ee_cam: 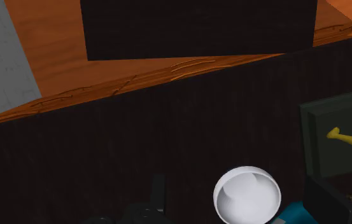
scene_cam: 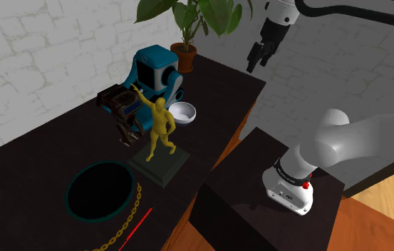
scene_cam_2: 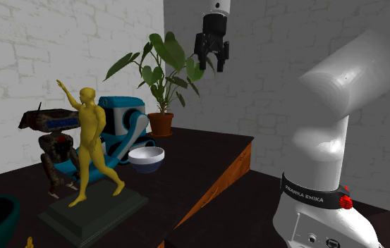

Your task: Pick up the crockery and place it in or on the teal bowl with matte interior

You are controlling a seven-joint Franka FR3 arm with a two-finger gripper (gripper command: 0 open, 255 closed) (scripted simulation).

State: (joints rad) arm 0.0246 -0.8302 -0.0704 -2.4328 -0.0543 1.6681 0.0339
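Step in hand: approach, nothing grasped. Pincer (scene_cam: 256, 60) hangs high above surface (scene_cam: 31, 157), near potted plant (scene_cam: 185, 28), fingers apart and holding nothing.

White bowl (scene_cam: 183, 112) sits upright on surface beside blue toy machine (scene_cam: 156, 70), near yellow figurine (scene_cam: 161, 125), well below pincer.

Next move, by my reading: descend over white bowl, align one finger inside rim, close on wall.

Teal bowl (scene_cam: 68, 192) well apart from white bowl, past figurine; dark inside, looks empty. White bowl empty too.
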